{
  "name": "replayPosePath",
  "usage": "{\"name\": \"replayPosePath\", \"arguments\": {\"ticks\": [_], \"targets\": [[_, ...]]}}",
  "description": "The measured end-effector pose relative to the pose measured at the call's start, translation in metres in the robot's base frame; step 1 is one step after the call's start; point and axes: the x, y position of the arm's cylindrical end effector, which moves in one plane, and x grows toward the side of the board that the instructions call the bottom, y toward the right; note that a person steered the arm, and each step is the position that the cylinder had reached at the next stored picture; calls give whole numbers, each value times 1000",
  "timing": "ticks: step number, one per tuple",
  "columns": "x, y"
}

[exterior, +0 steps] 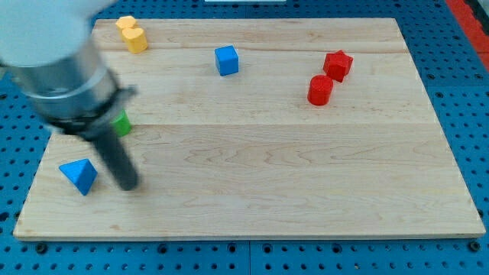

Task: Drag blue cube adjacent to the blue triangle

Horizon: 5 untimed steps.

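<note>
The blue cube [227, 59] sits near the view's top, left of centre on the wooden board [306, 183]. The blue triangle [79, 175] lies at the view's lower left, far from the cube. My tip [128, 186] rests on the board just right of the blue triangle, a small gap between them, and far below-left of the blue cube. The arm's grey body fills the view's upper left corner.
A green block [121, 124] peeks out beside the rod, partly hidden. Two yellow blocks [132, 34] sit at the top left. A red star-like block [338, 65] and a red cylinder [320, 90] sit at the upper right. Blue pegboard surrounds the board.
</note>
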Motion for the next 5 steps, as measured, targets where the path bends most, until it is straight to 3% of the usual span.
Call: {"name": "replayPosePath", "arguments": {"ticks": [2, 3, 4, 5], "targets": [[-129, 130], [-203, 150], [-243, 136], [-246, 76]]}}
